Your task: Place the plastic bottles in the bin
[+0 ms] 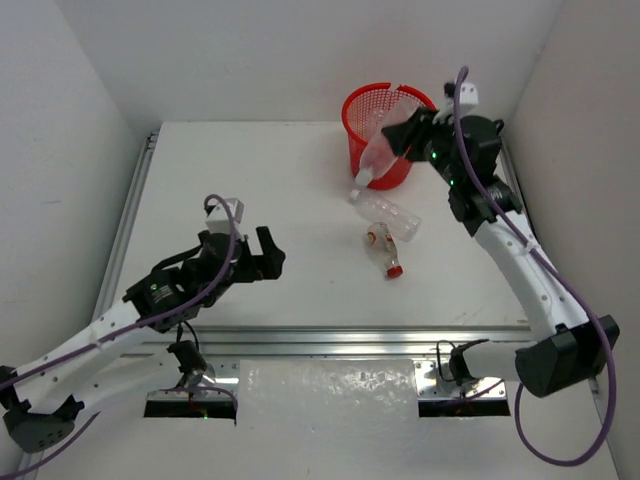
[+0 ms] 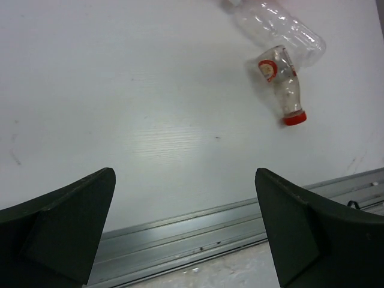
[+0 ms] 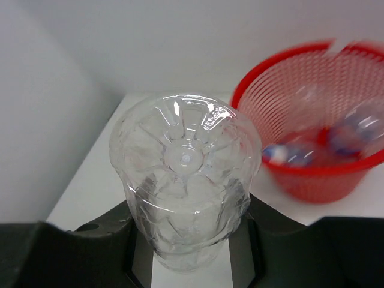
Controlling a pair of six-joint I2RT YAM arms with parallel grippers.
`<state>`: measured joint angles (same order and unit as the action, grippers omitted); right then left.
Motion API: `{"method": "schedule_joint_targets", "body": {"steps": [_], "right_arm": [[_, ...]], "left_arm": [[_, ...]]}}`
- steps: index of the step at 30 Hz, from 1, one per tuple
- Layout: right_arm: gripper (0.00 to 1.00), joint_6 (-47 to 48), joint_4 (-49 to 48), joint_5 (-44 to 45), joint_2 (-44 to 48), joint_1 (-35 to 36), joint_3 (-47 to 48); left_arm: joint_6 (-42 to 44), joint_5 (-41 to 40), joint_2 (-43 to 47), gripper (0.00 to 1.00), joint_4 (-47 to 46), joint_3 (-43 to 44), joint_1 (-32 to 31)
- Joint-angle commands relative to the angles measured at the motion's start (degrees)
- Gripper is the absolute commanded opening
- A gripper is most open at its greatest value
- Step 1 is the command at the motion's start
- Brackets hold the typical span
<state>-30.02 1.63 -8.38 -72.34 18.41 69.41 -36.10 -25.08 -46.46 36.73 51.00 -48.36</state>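
Note:
My right gripper [image 1: 405, 135] is shut on a clear plastic bottle [image 1: 377, 157] and holds it in the air just in front of the red mesh bin [image 1: 356, 135], cap down and to the left. In the right wrist view the bottle's base [image 3: 186, 174] faces the camera between my fingers [image 3: 90, 240], with the bin [image 3: 324, 183] to the right, blurred bottles [image 3: 285, 153] inside it. Two bottles lie on the table: a clear one [image 1: 386, 213] [image 2: 282, 33] and a smaller red-capped one [image 1: 384, 250] [image 2: 281, 81]. My left gripper [image 1: 262, 255] [image 2: 186, 234] is open and empty, left of them.
An aluminium rail [image 1: 340, 340] runs along the table's near edge and shows under my left gripper [image 2: 198, 231]. White walls close in the table at the left, back and right. A second rail [image 1: 130, 220] runs along the left side.

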Motion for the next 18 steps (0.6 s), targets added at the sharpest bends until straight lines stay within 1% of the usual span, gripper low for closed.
{"method": "schedule_joint_targets", "body": {"steps": [1, 2, 3, 4, 5, 6, 7, 8, 9, 11, 12, 15, 18], "right_arm": [[0.0, 6.46, -0.66, 17.51, -5.08, -1.54, 10.44], [0.0, 8.38, -1.1, 18.74, -9.19, -1.89, 12.57], [0.0, 9.79, -1.27, 21.19, -11.23, -2.33, 14.86], [0.0, 11.11, -1.28, 22.26, -13.34, -2.42, 19.49], [0.0, 12.34, -1.28, 23.23, -17.71, -2.68, 21.89], [0.0, 14.62, -1.28, 24.63, -20.1, -3.03, 24.43], [0.0, 15.94, -1.28, 25.6, -22.39, -3.12, 29.42], [0.0, 18.57, -1.28, 26.39, -24.5, -3.3, 31.3], [0.0, 20.07, -1.28, 26.66, -28.87, -3.38, 35.58], [0.0, 23.58, -0.32, 27.36, -32.94, -3.47, 39.82], [0.0, 24.56, 0.47, 27.89, -36.87, -3.56, 43.5], [0.0, 26.07, 2.41, 29.65, -41.03, -4.08, 45.73], [0.0, 24.92, 2.76, 28.07, -41.83, -4.44, 42.23]], "left_arm": [[4.26, -4.12, 6.19, 1.0, 5.85, 0.16, -0.07], [5.76, -3.4, 7.77, 1.0, 3.2, -1.42, -0.07], [6.99, -3.22, 10.83, 1.0, 0.65, -4.74, 0.02], [7.27, -2.26, 11.73, 1.0, -1.03, -5.47, 0.37], [7.36, -2.17, 11.91, 1.0, -0.44, -5.13, 0.54], [6.92, -2.43, 11.83, 1.0, 0.26, -4.52, 0.55], [6.66, -3.82, 11.92, 1.0, 0.27, -4.86, 0.55], [6.48, -3.84, 11.92, 1.0, 0.18, -4.95, 0.55], [6.74, -2.7, 11.65, 1.0, -0.16, -5.04, 0.55], [7.09, -1.91, 10.69, 1.0, -0.52, -5.3, 0.55], [7.35, -1.64, 10.25, 1.0, -0.52, -5.21, 0.46], [7.18, -1.55, 9.46, 1.0, -0.17, -5.04, 0.63], [7.18, -1.64, 10.59, 1.0, -0.17, -5.04, 0.55]]}}
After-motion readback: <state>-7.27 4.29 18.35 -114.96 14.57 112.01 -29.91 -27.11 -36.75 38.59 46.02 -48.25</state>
